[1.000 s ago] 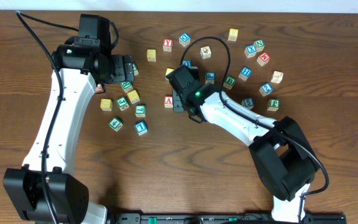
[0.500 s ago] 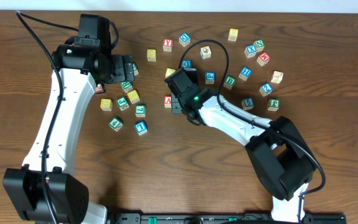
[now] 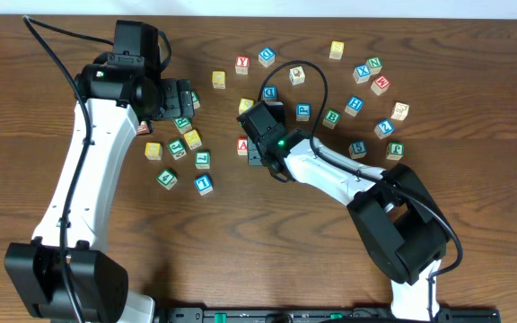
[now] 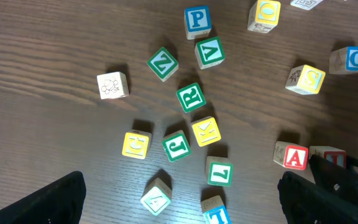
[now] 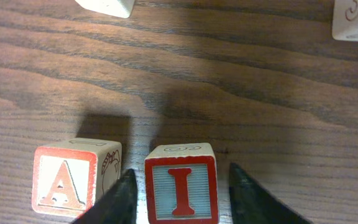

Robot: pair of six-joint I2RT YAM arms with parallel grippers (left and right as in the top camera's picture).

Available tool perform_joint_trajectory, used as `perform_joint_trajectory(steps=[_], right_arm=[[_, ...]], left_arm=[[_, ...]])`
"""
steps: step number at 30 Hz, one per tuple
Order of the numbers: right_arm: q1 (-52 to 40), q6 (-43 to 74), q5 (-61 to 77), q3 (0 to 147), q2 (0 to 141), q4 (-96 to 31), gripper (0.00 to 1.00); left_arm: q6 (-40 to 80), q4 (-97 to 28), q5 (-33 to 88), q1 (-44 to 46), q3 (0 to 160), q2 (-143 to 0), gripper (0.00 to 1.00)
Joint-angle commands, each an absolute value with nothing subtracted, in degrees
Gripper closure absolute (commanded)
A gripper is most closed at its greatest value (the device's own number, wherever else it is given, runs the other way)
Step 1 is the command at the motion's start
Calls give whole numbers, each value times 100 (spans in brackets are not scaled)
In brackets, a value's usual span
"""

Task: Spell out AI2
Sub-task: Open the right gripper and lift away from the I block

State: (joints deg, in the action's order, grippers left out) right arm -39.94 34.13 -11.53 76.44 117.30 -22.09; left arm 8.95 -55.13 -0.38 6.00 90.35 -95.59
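Red-framed and facing up, the A cube (image 5: 67, 180) and the I cube (image 5: 180, 190) sit side by side on the wooden table (image 3: 240, 251). A narrow gap separates them, with the A on the left in the right wrist view and both letters upright there. From overhead they lie near the middle of the table, left of the main scatter of cubes. The 2 is too small to pick out among those cubes.

The right gripper (image 5: 180, 169) straddles the I cube with its jaws released. One finger (image 5: 126, 196) stands in the gap between the A and the I, and the other stands on the I's far side. A sliver of table shows between each finger and the cube, so nothing is gripped. The right arm reaches from its base at the near right corner, up and leftward across the table, with its wrist bent down over the two cubes.

The left gripper (image 4: 179, 180) hangs spread wide and holds nothing. It is above a cluster of green and yellow cubes that includes a green R cube (image 4: 190, 96). The left arm rises from the near left corner, runs away along the table's left side, then turns right at the wrist, well apart from the A and I.
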Motion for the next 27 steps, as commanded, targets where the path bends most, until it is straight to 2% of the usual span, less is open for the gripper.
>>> perform_joint_trajectory(steps=[1,4,14,27], right_arm=[[-4023,3424,-1186,7612,11764,-2139,52],[-4023,3398,-1181,7762,11758,-2169,47],[-3758,3002,-1579,8322,10938,-2703,46],[-2390,2543,-1240,8322,10420,-3629,45]], left_arm=[[858,-5522,-110,569,9153,-9504,2],[858,-5522,-110,569,9153,-9504,2],[858,-5522,-110,569,9153,-9504,2],[858,-5522,-110,569,9153,-9504,2]])
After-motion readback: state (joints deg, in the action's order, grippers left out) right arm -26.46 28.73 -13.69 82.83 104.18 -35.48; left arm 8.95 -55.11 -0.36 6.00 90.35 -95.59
